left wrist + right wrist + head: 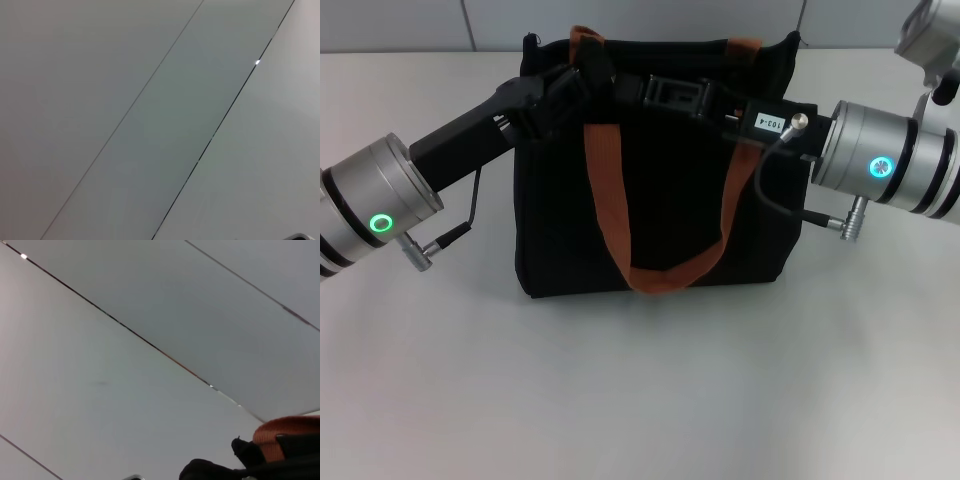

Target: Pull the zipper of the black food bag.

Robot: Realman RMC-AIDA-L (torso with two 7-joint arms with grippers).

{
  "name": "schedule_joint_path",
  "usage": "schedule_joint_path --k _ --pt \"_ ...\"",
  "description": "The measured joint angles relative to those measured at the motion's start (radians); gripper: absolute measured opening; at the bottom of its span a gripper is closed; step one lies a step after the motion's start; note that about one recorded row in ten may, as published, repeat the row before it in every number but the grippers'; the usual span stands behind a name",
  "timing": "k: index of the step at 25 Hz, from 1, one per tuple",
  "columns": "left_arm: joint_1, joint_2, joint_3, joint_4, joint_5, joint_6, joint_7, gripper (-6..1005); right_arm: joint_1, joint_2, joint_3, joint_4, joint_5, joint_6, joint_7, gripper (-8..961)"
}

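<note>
**Black food bag, both grippers at its top edge**

We log one black food bag [660, 215], upright on the white table [640, 390], centre of the head view, one orange-brown handle [660, 270] hanging down its front. Our left gripper [570, 90] meets the bag's top from 9 o'clock; our right gripper [705, 100] from 3 o'clock. Both are black against black: whether either is clenched or released, we cannot tell. The zipper is not discernible. The right wrist view catches an orange handle [287, 435] and black fabric.
</note>
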Motion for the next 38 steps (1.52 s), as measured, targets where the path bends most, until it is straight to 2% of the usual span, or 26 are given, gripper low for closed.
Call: schedule_joint_path --k 9,12,23,33,38 --pt "0.003 0.000 -0.002 0.000 0.000 -0.002 0.000 24 -0.004 0.000 -0.002 0.002 0.000 -0.005 -0.006 210" --pt "0.003 0.000 -0.002 0.000 0.000 -0.003 0.000 24 -0.003 0.000 -0.002 0.002 0.000 -0.005 -0.007 140" --pt "0.005 0.000 -0.002 0.000 0.000 -0.006 0.000 24 -0.002 0.000 -0.003 -0.002 -0.006 -0.013 -0.027 124" --pt "0.008 0.000 -0.002 0.000 0.000 -0.006 0.000 24 -0.007 0.000 0.006 0.001 0.001 -0.034 -0.048 -1" --pt "0.009 0.000 -0.002 0.000 0.000 -0.007 0.000 25 -0.027 0.000 0.004 0.002 0.025 -0.043 -0.073 39"
